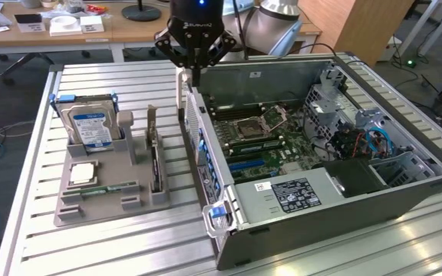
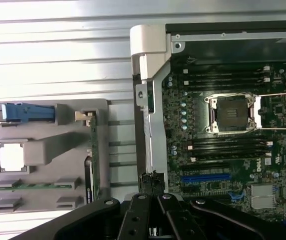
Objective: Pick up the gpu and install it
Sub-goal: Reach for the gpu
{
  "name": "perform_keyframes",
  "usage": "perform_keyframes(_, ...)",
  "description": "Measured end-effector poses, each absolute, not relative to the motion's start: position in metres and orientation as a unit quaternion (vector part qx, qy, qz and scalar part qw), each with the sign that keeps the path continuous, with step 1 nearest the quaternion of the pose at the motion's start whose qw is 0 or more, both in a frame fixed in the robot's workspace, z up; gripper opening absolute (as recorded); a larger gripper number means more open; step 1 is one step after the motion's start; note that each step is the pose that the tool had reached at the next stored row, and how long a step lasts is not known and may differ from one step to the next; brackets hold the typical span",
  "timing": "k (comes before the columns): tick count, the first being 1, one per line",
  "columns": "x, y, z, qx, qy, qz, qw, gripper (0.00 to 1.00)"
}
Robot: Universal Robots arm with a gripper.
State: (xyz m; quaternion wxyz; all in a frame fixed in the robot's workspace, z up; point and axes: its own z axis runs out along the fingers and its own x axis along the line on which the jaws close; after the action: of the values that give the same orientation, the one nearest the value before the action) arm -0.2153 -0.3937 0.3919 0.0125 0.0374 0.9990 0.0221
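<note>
We see the gpu (image 1: 156, 156), a thin dark expansion card with a pale metal bracket at its upper end, standing on edge in 1 slot of the grey plastic holder tray (image 1: 98, 207), left of centre in the exterior view. It sits below the black robot gripper (image 1: 193, 73) and toward the exterior view's left of it, well apart from it. Its long axis runs from upper to lower frame, alongside the open grey computer case (image 1: 321, 215). The gripper's fingers are pressed together, empty, above the case's rear edge.
</note>
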Motion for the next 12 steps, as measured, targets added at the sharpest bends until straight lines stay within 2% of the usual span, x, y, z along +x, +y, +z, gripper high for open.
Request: perform_keyframes(12,-0.255,-0.389,0.391,0.037,0.999,0.022,0.012,0.11)
